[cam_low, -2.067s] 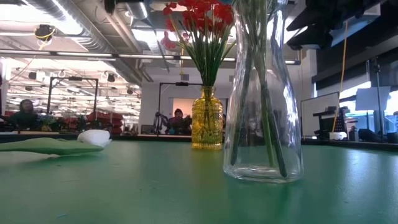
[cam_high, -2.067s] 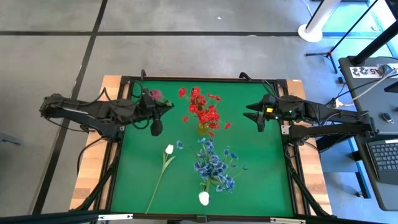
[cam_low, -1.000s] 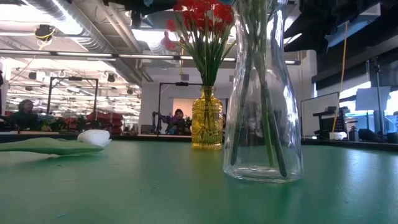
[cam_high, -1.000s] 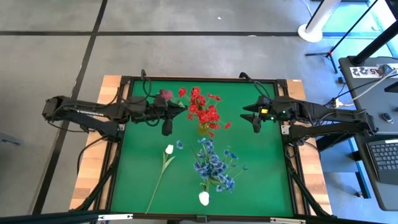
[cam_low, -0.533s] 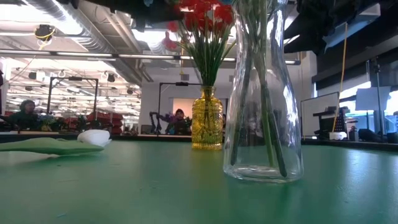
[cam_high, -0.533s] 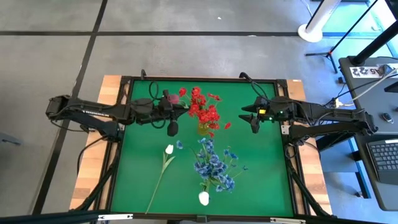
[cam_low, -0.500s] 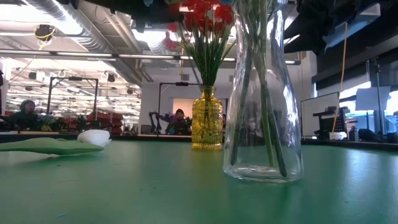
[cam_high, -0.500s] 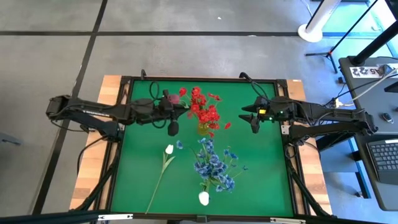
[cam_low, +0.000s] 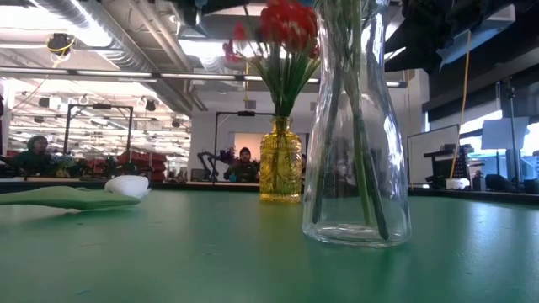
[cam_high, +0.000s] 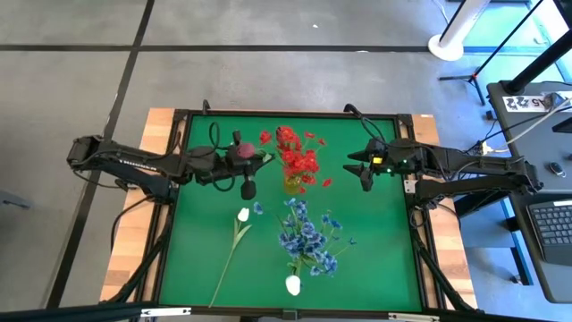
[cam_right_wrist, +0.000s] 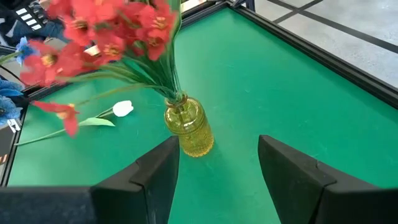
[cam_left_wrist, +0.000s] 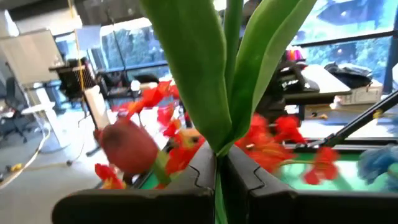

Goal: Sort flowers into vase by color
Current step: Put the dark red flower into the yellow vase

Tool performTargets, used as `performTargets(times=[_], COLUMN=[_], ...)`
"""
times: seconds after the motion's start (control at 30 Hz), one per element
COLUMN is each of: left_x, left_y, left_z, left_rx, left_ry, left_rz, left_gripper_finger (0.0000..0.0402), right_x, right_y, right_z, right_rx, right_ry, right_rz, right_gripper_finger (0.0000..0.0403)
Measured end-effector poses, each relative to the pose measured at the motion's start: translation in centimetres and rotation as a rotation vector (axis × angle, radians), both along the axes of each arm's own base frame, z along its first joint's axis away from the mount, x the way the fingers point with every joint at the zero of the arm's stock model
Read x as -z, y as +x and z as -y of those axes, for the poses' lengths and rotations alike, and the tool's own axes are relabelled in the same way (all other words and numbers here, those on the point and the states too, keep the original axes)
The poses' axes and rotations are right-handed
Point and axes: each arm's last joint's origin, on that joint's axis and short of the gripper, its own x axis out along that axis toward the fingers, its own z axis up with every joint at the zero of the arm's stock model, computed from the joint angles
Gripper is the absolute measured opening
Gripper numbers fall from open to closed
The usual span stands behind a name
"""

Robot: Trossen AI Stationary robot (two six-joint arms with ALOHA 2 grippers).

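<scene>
My left gripper (cam_high: 260, 159) hangs level over the table's left half, just left of the red sprays (cam_high: 299, 161), and is shut on a green-stemmed flower with a dark pink bud (cam_left_wrist: 127, 146). The red sprays stand with their stems in a yellow vase (cam_right_wrist: 189, 129). Blue sprays (cam_high: 308, 237) stand in a clear glass vase (cam_low: 358, 126). One white tulip lies flat on the green mat, and another stands in the clear vase. My right gripper (cam_high: 356, 167) waits open to the right of the yellow vase, holding nothing. My left gripper pinches the flower's green stem (cam_left_wrist: 219, 186) between its two fingers, where the long leaves (cam_left_wrist: 205, 74) fan out. The fingers come in level from the table's left and lie across the stem. The flower is lifted clear of the mat, and the bud sits beside the fingers.
A raised black frame (cam_high: 407, 121) runs around the green mat. The clear vase stands near the mat's middle, toward the near edge, with the yellow vase behind it. Bare mat lies to the left and right of the vases. People sit in the room beyond (cam_low: 242, 164).
My left gripper has edged toward the yellow vase and rolled at the wrist while staying shut. The pink bud has swung from the far side of the wrist to lie over it. The red sprays have bunched closer together above the vase.
</scene>
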Motion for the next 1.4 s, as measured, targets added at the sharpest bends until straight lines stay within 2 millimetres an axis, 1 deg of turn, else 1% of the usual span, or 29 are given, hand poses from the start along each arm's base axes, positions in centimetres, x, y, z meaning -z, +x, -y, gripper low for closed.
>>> performTargets(times=[0.17,0.4,0.5,0.73,0.93,1.17,1.3,1.4], left_x=[-0.1,0.5,0.6,0.6,1.3,2.8,2.8,2.4], left_y=[0.0,0.0,-0.1,-0.1,0.6,1.9,1.9,1.4], left_z=[0.3,-0.4,-0.5,-0.5,-0.5,-0.3,-0.4,-0.3], left_rx=[0.011,-0.040,-0.070,-0.071,-0.051,-0.019,-0.050,-0.097], left_ry=[0.018,0.019,0.027,0.044,0.047,0.048,0.051,0.076], left_rz=[0.008,-0.062,-0.076,-0.081,-0.099,-0.146,-0.146,-0.157], left_gripper_finger=[0.0000,0.0000,0.0000,0.0000,0.0000,0.0000,0.0000,0.0000], right_x=[0.0,0.0,0.0,0.0,0.0,0.0,0.0,0.0], right_y=[0.0,0.0,0.0,0.0,0.0,0.0,0.0,0.0], right_z=[0.0,0.0,0.0,0.0,0.0,0.0,0.0,0.0], right_rx=[0.003,0.003,0.003,0.004,0.007,0.012,0.012,0.011], right_ry=[-0.002,-0.002,-0.002,-0.001,-0.002,-0.003,-0.003,-0.003], right_rz=[0.000,0.000,-0.001,0.000,0.000,0.001,0.000,0.000], right_gripper_finger=[0.0218,0.0218,0.0218,0.0218,0.0218,0.0218,0.0218,0.0218])
